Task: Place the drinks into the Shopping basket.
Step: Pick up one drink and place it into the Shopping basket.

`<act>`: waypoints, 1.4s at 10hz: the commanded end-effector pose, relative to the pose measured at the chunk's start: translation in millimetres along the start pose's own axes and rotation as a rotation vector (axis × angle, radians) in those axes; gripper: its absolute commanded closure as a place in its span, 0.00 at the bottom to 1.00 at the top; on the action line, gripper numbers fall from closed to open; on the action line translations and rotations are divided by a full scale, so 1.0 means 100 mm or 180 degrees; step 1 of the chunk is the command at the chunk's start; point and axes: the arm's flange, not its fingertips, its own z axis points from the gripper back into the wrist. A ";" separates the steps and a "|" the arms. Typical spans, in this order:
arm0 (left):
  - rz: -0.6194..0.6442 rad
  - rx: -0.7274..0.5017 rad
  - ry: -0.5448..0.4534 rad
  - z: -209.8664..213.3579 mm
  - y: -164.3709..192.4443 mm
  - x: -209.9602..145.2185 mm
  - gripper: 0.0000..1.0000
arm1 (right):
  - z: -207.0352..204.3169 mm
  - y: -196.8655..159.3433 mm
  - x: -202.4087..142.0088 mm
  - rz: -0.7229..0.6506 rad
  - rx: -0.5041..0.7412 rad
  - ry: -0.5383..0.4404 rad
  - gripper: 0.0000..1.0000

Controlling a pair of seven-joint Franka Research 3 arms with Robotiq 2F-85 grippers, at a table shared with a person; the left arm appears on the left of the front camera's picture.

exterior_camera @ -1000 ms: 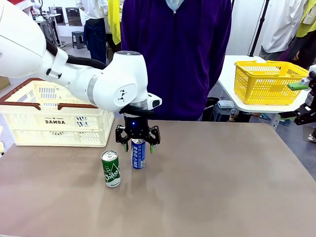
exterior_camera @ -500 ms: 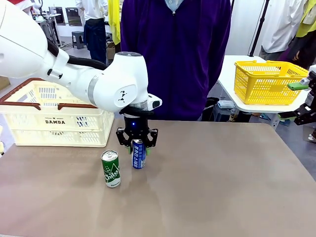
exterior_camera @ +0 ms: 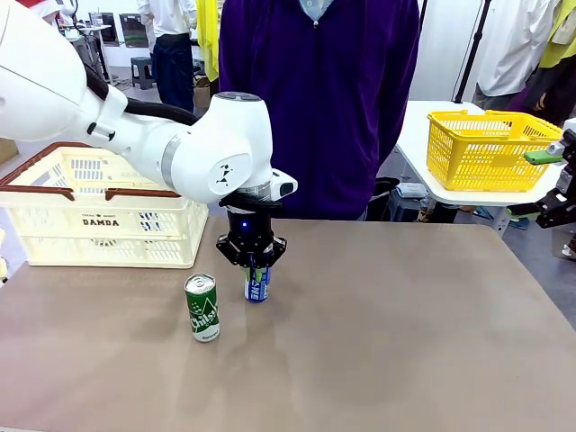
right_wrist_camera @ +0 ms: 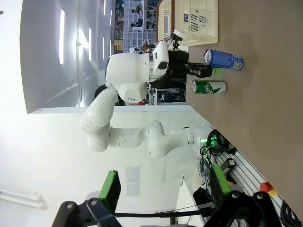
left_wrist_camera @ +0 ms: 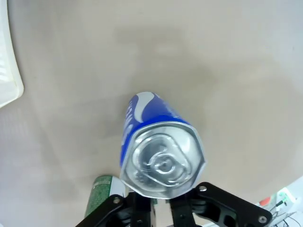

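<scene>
On the table (exterior_camera: 405,342), left gripper (exterior_camera: 255,266) closed in front of blue can (exterior_camera: 257,287), green can (exterior_camera: 202,309) just beside; right gripper (right_wrist_camera: 164,187) spread

Glossy printed metal blue can (exterior_camera: 257,286), glossy metal green can (exterior_camera: 202,308); smooth slotted plastic basket (exterior_camera: 54,238), matt table (exterior_camera: 405,342)

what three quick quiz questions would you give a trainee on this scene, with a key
1. True or false: the green can stands upright on the table, outside the shopping basket.
2. What is the left gripper closed on? A: the blue can. B: the green can. C: nothing.
3. Fill in: the right gripper, off to the side of the table, has its jaws ____.

Key: 1 true; 2 C; 3 open.
</scene>
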 end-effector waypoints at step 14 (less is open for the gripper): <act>0.0020 -0.0037 0.0141 0.23 0.00 -0.16 0.00 | 0.03 0.04 0.00 -0.0040 -0.0039 0.0046 0.00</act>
